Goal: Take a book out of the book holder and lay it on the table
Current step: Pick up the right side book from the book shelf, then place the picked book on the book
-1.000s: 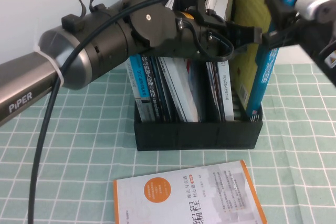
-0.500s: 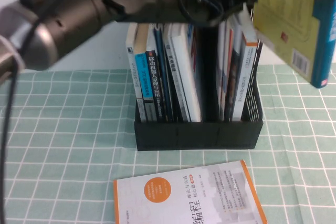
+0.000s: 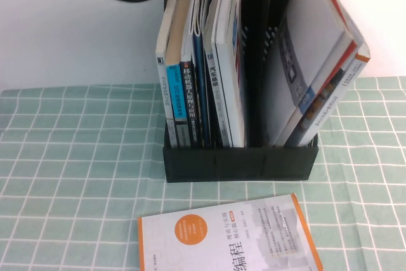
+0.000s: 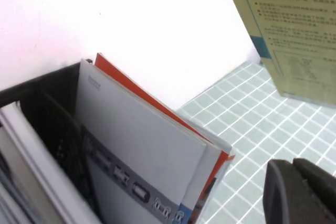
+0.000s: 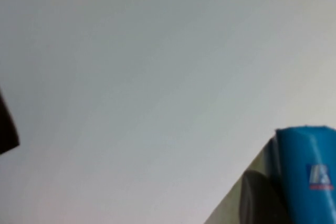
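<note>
Glossy cream book (image 4: 294,30) with blue spine aloft over the green gridded cloth desk (image 4: 247,124), clear of the black plastic holder (image 3: 238,162). Pinched by right end effector (image 5: 257,200). Left end effector (image 4: 302,192) near holder; pressed together.

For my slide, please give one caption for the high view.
Black book holder packed with upright books on the green grid table; white book with orange circle lies flat in front.
</note>
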Motion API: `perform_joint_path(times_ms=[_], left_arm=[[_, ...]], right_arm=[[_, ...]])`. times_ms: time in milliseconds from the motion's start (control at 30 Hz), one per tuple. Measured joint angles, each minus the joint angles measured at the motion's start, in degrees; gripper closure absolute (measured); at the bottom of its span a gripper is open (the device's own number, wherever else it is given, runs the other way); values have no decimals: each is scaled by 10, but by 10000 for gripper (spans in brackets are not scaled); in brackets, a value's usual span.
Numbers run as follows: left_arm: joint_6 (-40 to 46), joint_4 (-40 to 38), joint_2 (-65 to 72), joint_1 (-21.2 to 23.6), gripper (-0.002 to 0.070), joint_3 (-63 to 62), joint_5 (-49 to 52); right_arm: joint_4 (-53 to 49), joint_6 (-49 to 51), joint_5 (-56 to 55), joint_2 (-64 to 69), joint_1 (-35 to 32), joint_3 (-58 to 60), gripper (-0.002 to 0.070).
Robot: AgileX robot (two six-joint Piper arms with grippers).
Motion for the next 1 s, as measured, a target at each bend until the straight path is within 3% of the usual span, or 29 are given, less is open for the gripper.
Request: perform_joint_path(times_ms=[267, 433, 800, 1000], left_arm=[[-34, 90, -73, 0, 678, 67, 7], [-45, 102, -137, 0, 678, 186, -29], [-98, 94, -292, 1, 678, 420, -133], [-170, 59, -350, 1, 678, 564, -318]], right_arm=[[-354, 248, -33, -32, 0, 0, 464], [-491, 389, -109, -32, 0, 0, 461], [-588, 543, -227, -43, 3, -3, 458], [-609, 574, -215, -24, 67, 30, 458]])
